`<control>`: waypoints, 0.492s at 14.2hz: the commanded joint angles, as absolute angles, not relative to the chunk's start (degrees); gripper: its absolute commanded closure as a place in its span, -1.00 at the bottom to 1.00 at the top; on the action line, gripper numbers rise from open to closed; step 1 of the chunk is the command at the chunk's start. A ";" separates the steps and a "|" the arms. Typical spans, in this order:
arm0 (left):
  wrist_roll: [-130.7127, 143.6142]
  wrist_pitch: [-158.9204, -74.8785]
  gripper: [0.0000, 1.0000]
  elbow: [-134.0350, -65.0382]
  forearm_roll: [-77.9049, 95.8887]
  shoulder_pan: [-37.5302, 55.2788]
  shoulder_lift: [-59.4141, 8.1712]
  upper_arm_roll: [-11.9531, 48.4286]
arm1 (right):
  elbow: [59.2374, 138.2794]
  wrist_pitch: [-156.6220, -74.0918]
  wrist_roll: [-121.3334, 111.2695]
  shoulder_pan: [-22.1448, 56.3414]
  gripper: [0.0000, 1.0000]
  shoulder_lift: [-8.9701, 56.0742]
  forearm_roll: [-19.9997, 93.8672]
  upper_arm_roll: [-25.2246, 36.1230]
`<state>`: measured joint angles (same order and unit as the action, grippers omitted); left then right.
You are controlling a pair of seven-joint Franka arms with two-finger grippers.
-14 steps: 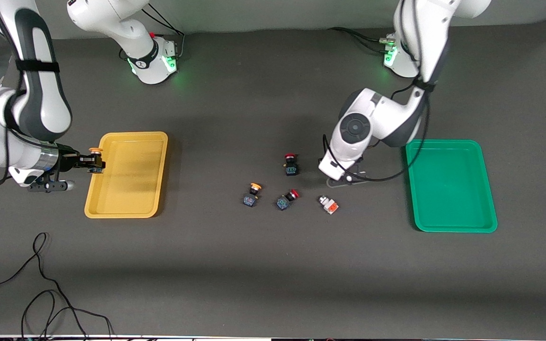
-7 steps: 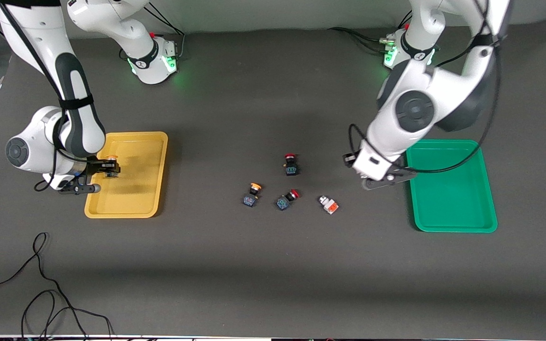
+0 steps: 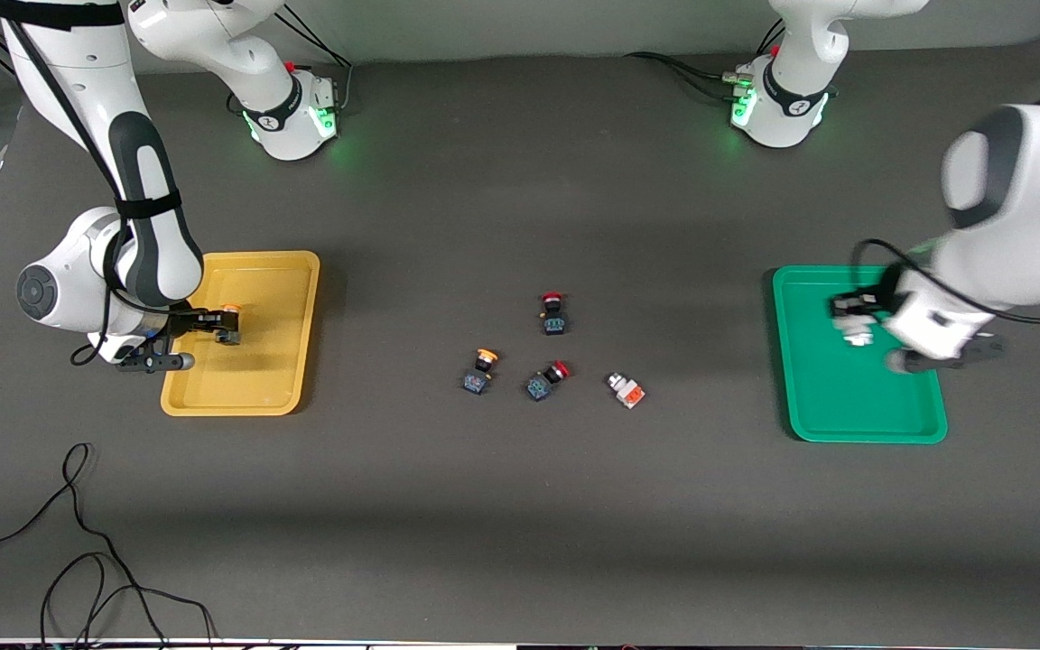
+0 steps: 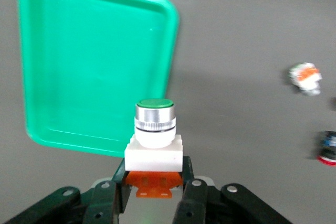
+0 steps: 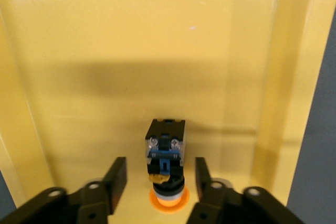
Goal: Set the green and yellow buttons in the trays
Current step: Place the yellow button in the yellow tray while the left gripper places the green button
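Yellow plastic fills the right wrist view, where the right gripper (image 5: 160,179) hangs low over the yellow tray (image 3: 290,271); its fingers (image 5: 116,178) stand apart on either side of a yellow-capped button (image 5: 165,161), with a gap showing on each side, and the button seems to rest on the tray floor, though contact is hard to judge. At the left arm's end of the table the left gripper (image 4: 153,182) is over the green tray (image 3: 863,424), its fingers clamped on the orange base of a white-bodied button with a green cap (image 4: 154,135), held upright above the tray's edge in the left wrist view. Between the trays four buttons lie on the dark table (image 3: 520,524); a second yellow-capped button (image 3: 479,371) is toward the right arm's end; beside it a red-capped button (image 3: 545,380); another red-capped button (image 3: 553,313) sits farther from the front camera; a white and orange button (image 3: 626,390) lies toward the green tray, well apart from it.
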<state>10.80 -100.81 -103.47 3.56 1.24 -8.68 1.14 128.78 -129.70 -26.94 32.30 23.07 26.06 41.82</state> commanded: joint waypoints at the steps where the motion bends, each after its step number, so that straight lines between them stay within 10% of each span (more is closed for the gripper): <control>1: 3.54 -107.63 0.37 -109.05 0.62 -3.41 -9.23 2.02 | 127.71 -128.24 -28.57 33.13 -1.00 23.56 28.04 42.28; 7: -8.95 -130.32 0.36 -122.50 -5.71 -12.82 -15.55 2.02 | 112.28 -109.19 -24.53 33.40 -1.00 22.50 28.04 42.10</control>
